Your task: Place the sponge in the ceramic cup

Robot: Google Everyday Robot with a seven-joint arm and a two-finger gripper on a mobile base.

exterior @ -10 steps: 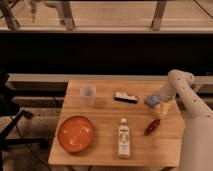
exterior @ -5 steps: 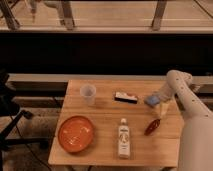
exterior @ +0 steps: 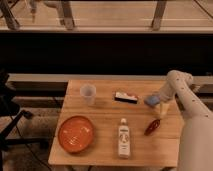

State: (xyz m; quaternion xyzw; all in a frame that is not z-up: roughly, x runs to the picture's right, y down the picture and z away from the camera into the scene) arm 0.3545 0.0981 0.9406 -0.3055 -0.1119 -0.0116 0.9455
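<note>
1. No text, brand or number can be read anywhere in the camera view.
2. The flat black-and-white box on the bench carries red marks, but no letters can be made out.
3. Any print on the pale bottle cannot be read.
4. The pincer is near the right bench edge, just beside the sponge; neither shows readable writing.
</note>
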